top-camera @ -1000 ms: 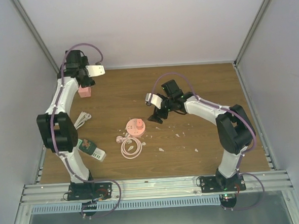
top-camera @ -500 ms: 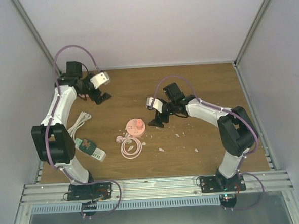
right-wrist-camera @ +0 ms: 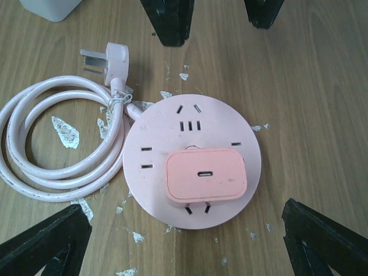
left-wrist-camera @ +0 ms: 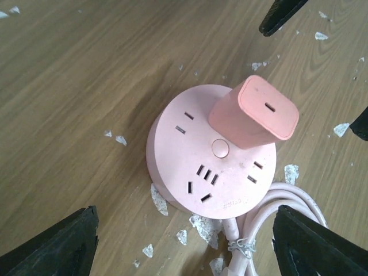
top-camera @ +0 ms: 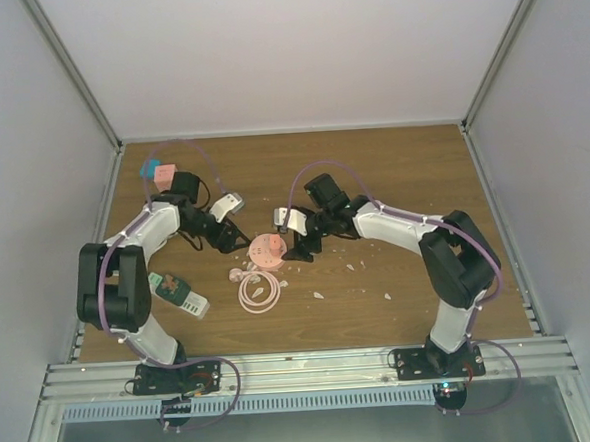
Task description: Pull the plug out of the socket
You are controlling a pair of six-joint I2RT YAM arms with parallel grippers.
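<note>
A round pink socket lies on the wooden table, with a pink block-shaped plug standing in it. In the left wrist view the plug leans over the socket; in the right wrist view the plug sits on the near half of the socket. My left gripper is open just left of the socket, and its jaws hold nothing. My right gripper is open just right of the socket and is also empty. Neither gripper touches the plug.
The socket's own pink cable lies coiled in front of it, ending in a white-pink wall plug. A green and white device lies front left. A pink cube sits back left. White flecks are scattered around.
My left arm swung from the back left corner down to the socket's left side, leaving the pink cube behind. My right gripper moved left up to the socket.
</note>
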